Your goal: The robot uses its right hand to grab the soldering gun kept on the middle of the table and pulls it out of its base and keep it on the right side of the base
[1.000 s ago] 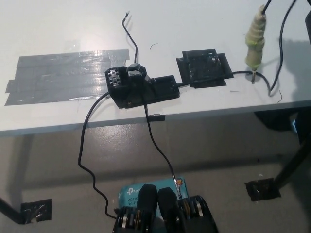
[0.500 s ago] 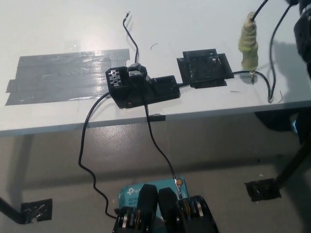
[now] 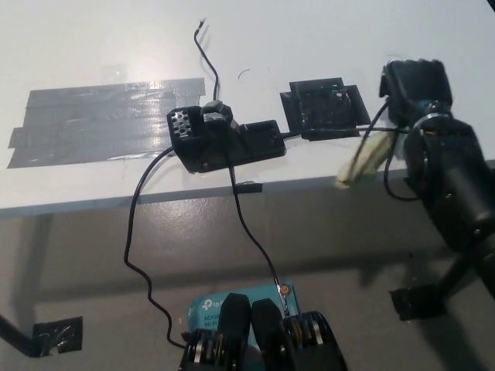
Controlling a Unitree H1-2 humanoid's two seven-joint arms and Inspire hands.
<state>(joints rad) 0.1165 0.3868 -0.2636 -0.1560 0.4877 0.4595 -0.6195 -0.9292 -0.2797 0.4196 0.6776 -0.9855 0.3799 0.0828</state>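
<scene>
Soldering gun (image 3: pixel 365 164) motion-blurred, its rear end hidden behind the right hand (image 3: pixel 415 89), black forearm cut off at right edge, grip unclear.

- You can see white lettering on the teal box (image 3: pixel 219 308) at the bottom edge, but it is too small and blurred to read.
- Nothing else carries legible text.

The counter (image 3: pixel 93 46) looks smooth, white and faintly glossy. Grey tape (image 3: pixel 100 120) on it has a wrinkled sheen. The base (image 3: pixel 224 139) is matt black plastic. The soldering gun (image 3: pixel 370 160) has a dull cream wrapping.
</scene>
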